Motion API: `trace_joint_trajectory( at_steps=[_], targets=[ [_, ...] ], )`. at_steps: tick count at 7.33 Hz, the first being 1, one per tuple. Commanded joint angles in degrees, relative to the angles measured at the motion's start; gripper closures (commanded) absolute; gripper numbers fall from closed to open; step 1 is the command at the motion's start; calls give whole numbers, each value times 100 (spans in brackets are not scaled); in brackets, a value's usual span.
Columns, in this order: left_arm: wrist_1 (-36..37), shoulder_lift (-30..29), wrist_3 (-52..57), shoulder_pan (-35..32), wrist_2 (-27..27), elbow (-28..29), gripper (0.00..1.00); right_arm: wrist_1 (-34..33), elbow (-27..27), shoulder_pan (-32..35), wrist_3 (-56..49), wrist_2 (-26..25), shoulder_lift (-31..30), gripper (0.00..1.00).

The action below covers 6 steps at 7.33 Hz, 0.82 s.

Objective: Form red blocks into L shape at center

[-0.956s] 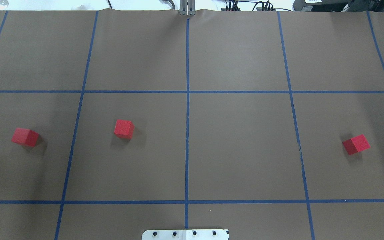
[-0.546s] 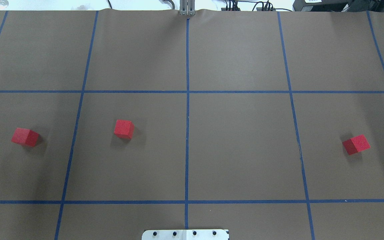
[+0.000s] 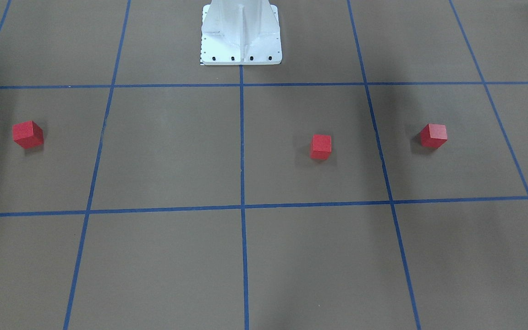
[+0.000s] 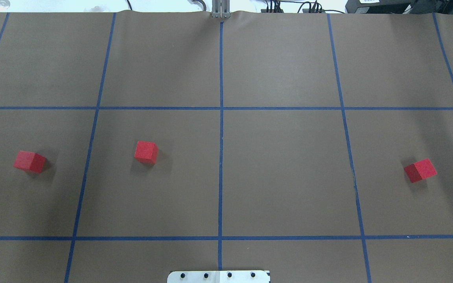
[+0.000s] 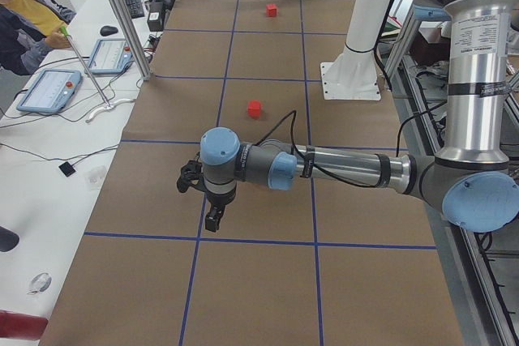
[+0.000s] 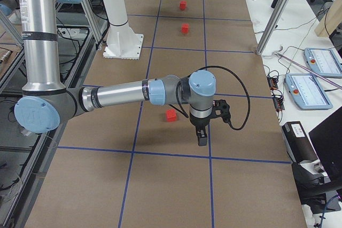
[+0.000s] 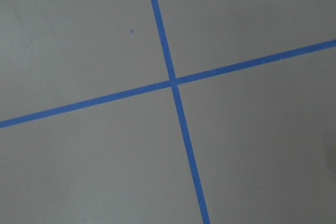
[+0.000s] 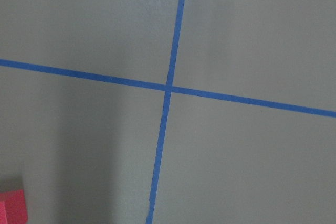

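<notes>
Three small red blocks lie apart on the brown gridded table. In the overhead view one (image 4: 30, 162) is at the far left, one (image 4: 146, 152) is left of the centre line, and one (image 4: 420, 170) is at the far right. In the front view they show mirrored: (image 3: 433, 135), (image 3: 321, 146), (image 3: 28, 134). The left gripper (image 5: 213, 218) hangs above the table's left end. The right gripper (image 6: 201, 140) hangs beside the right block (image 6: 171, 115), apart from it. I cannot tell whether either gripper is open or shut. A corner of that block (image 8: 11, 207) shows in the right wrist view.
The robot's white base plate (image 4: 218, 276) sits at the near edge on the centre line. Blue tape lines (image 4: 221, 129) divide the table into squares. An operator (image 5: 24, 14) sits by tablets (image 5: 49, 91) beyond the far edge. A metal post (image 6: 275, 17) stands there.
</notes>
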Motion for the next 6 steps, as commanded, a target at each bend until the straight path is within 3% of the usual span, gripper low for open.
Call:
trace_joint_trajectory(
  at_steps=[1,3,4,6],
  targets=[
    [-640,-82,18,-8,-49,-31,0,735,-417,-2,-13,396,-17,0],
    [-945,-108,-531,44,-49,187,0,1791,-490,-394,40,748,-175,0],
    [-953,-100,-953,366,-23,197,0,1829,-368,-563,292,950,-175,1],
    [-936,-91,-958,833,21,320,0,1986,141,-1246,1293,813,-367,0]
  ],
)
